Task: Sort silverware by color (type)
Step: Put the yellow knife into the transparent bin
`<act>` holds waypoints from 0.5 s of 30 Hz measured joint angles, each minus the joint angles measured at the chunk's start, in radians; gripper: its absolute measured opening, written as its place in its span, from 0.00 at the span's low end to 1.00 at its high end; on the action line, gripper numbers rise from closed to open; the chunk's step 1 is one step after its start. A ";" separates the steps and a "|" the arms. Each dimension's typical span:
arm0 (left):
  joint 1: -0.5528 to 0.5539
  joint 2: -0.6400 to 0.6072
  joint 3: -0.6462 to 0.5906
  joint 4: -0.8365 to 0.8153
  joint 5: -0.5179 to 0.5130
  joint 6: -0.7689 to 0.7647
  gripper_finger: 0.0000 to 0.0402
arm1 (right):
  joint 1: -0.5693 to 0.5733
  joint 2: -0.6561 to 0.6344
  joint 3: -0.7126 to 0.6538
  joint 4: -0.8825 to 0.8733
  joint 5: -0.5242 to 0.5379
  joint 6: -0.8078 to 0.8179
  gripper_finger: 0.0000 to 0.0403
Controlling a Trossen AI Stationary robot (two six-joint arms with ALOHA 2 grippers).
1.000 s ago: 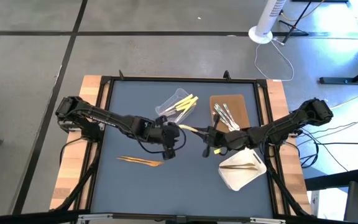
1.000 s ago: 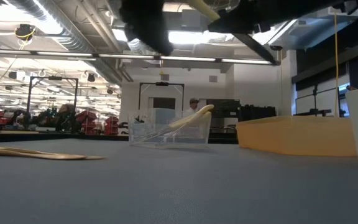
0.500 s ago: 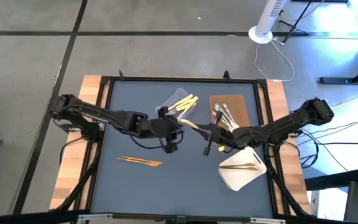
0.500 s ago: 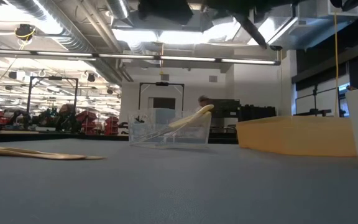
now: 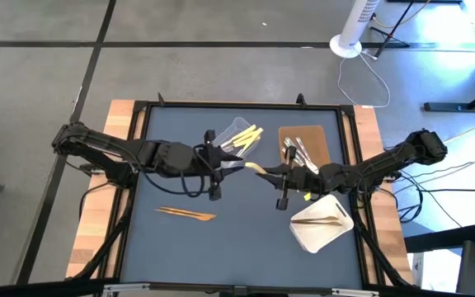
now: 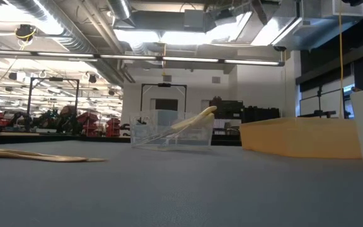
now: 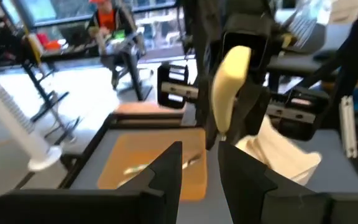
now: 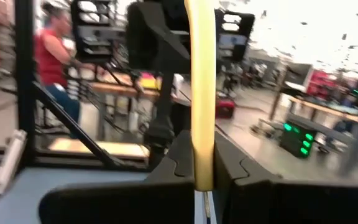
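Blue-grey matting covers the surface (image 5: 180, 247), boxed in by a black frame (image 5: 237, 106) with bare wood showing at the left and right sides. Around it lies a grey floor (image 5: 39, 74) crossed by dark lines, and a white fan base (image 5: 346, 45) stands far right of the surface. The low view looks into a large workshop with ceiling ducts and strip lights.

A clear tub (image 5: 229, 134) sits at the far middle with yellow utensils (image 5: 247, 139) leaning out of it. Just to its right a brown tray (image 5: 312, 140) carries silver utensils (image 5: 293, 152). A white tray (image 5: 320, 237) lies near right, close to the frame, with pale utensils (image 5: 320, 219) in it. Orange-brown utensils (image 5: 184, 213) lie alone on the mat, near left.

Both arms meet over the middle, well above the mat. The right claw (image 5: 274, 172) is clenched on a pale yellow utensil (image 5: 256, 169), whose free end points left. The left claw (image 5: 219, 162) faces it just beside that end, its fingers (image 7: 166, 177) parted with nothing between them.

The near middle and the far left of the mat are open; the right half is crowded by the two trays.
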 joint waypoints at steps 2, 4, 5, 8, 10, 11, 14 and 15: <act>0.004 0.004 0.000 0.042 0.022 0.024 0.24 | 0.000 0.000 0.000 0.025 -0.016 -0.001 0.01; 0.005 0.009 0.000 0.082 0.055 0.045 0.24 | 0.000 0.000 0.000 0.059 -0.024 -0.014 0.01; 0.004 0.010 0.000 0.095 0.069 0.057 0.24 | 0.000 0.000 0.000 0.075 -0.029 -0.025 0.01; 0.003 0.017 0.000 0.160 0.115 0.081 0.24 | 0.000 0.000 0.000 0.110 -0.030 -0.041 0.01; 0.003 0.019 0.000 0.189 0.119 0.082 0.24 | 0.000 0.000 0.000 0.125 -0.031 -0.054 0.01; 0.003 0.024 0.000 0.203 0.118 0.083 0.24 | 0.000 0.000 0.000 0.130 -0.038 -0.055 0.01; 0.012 0.035 0.000 0.246 0.119 0.108 0.24 | 0.000 0.000 0.000 0.133 -0.056 -0.057 0.01; 0.014 0.038 0.000 0.255 0.128 0.112 0.24 | 0.000 0.000 0.000 0.133 -0.057 -0.057 0.01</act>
